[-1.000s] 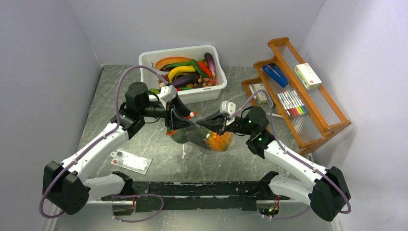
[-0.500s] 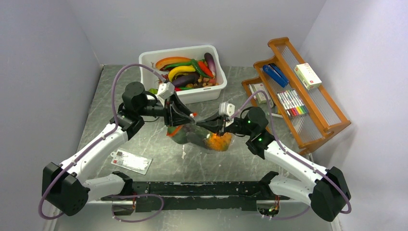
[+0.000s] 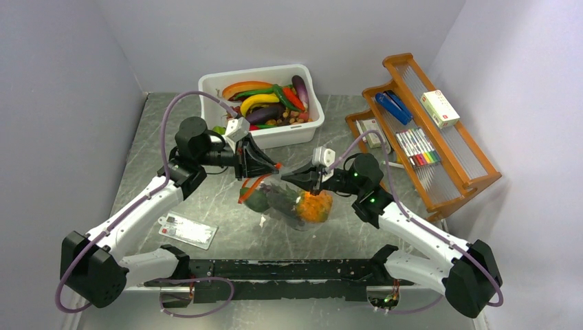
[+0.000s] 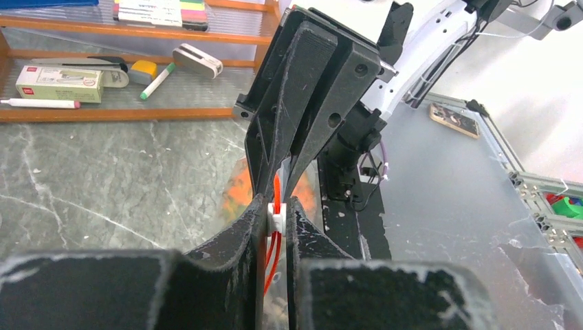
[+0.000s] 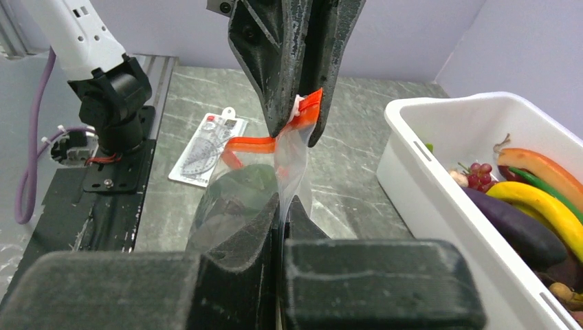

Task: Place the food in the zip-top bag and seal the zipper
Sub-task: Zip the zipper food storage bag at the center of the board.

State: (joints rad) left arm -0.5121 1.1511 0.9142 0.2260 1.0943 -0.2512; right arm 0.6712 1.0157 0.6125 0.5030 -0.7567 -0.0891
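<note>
Orange zipper (image 5: 252,144) clamped in your left fingers (image 4: 237,237), strip trailing nearward; right fingers (image 5: 251,237) clenched on bag (image 3: 285,204) alongside.

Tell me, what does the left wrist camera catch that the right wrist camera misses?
Only the left wrist view shows the wooden rack holding pens and small boxes. Only the right wrist view shows the white tub of toy vegetables and the green piece inside the zip-top bag. Both show the bag's orange-red zipper up close.
</note>
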